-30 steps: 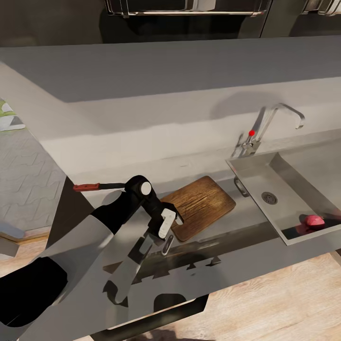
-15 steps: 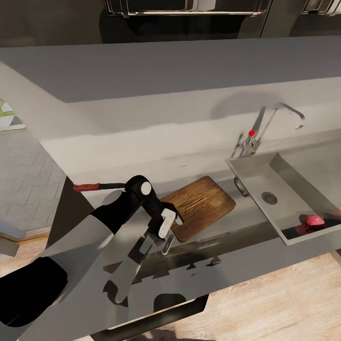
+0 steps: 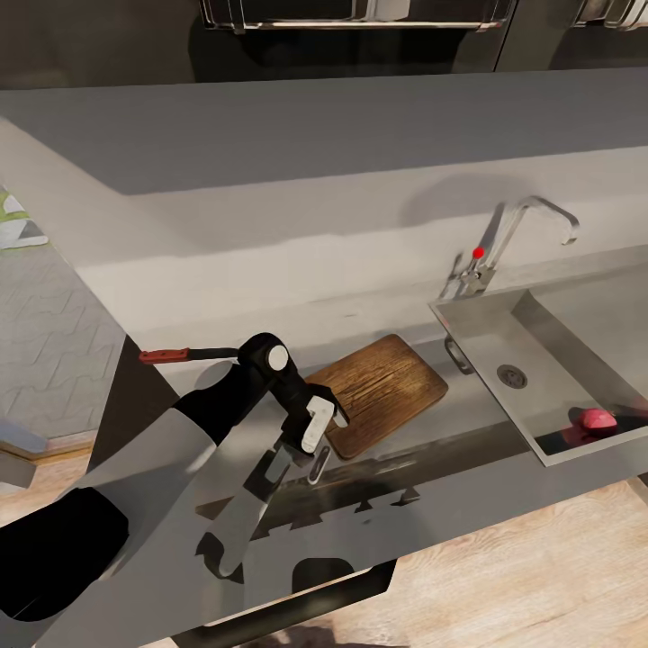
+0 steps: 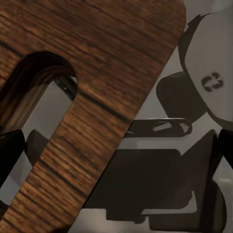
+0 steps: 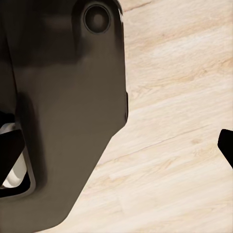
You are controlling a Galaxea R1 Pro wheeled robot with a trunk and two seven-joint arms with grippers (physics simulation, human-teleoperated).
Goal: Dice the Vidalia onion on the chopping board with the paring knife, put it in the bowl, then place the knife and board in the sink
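Note:
The brown chopping board (image 3: pixel 382 389) lies on the grey countertop (image 3: pixel 270 297), left of the sink (image 3: pixel 481 328). My left gripper (image 3: pixel 324 438) hovers at the board's near-left corner. In the left wrist view the board (image 4: pixel 107 63) and its slot handle hole fill the near field, and the left gripper (image 4: pixel 116 150) stands open, its fingers (image 4: pixel 9 155) wide apart. The paring knife (image 3: pixel 175 355), with a red handle, rests on the counter behind my left arm. The pinkish Vidalia onion (image 3: pixel 597 418) sits in the sink's near corner. My right gripper (image 5: pixel 116 145) hangs open over wooden floor. The bowl is out of view.
A grey tap (image 3: pixel 508 236) with a red knob (image 3: pixel 479 252) stands behind the sink. The counter ends at the left, beside a patterned surface (image 3: pixel 45 342). Wooden floor (image 3: pixel 504 576) lies below the counter's front edge.

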